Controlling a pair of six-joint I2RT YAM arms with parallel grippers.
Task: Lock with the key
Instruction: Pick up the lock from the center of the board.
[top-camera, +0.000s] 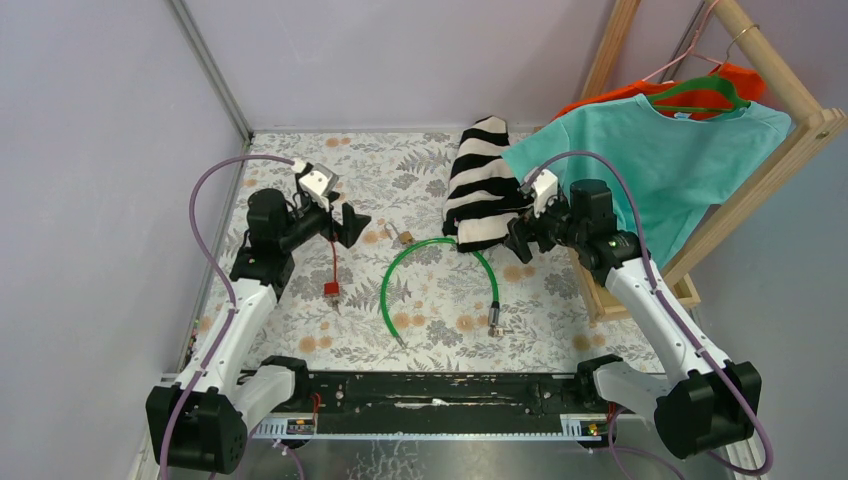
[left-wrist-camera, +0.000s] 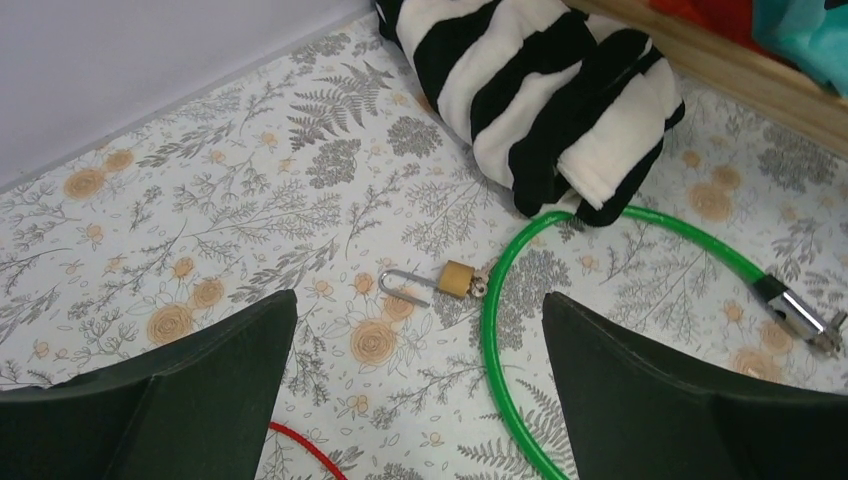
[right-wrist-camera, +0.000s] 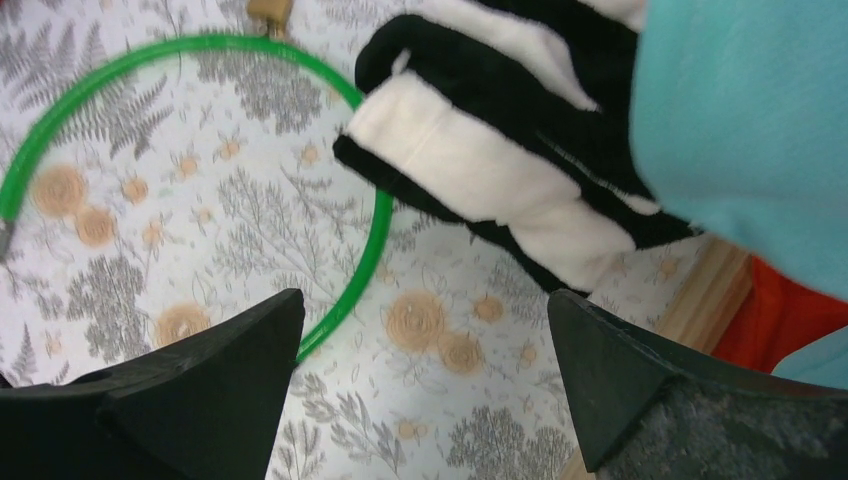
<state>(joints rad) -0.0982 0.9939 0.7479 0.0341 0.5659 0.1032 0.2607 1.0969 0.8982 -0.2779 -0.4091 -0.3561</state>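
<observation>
A small brass padlock lies on the floral cloth with its silver shackle swung open and a key in its body; it shows in the top view and at the top edge of the right wrist view. My left gripper is open and empty, hovering left of the padlock. My right gripper is open and empty above the cloth beside the green cable.
A green cable with metal ends curves across the middle, touching the padlock. A red cord with a red tag lies left. A striped black-and-white cloth and a wooden rack with hung shirts stand at the right.
</observation>
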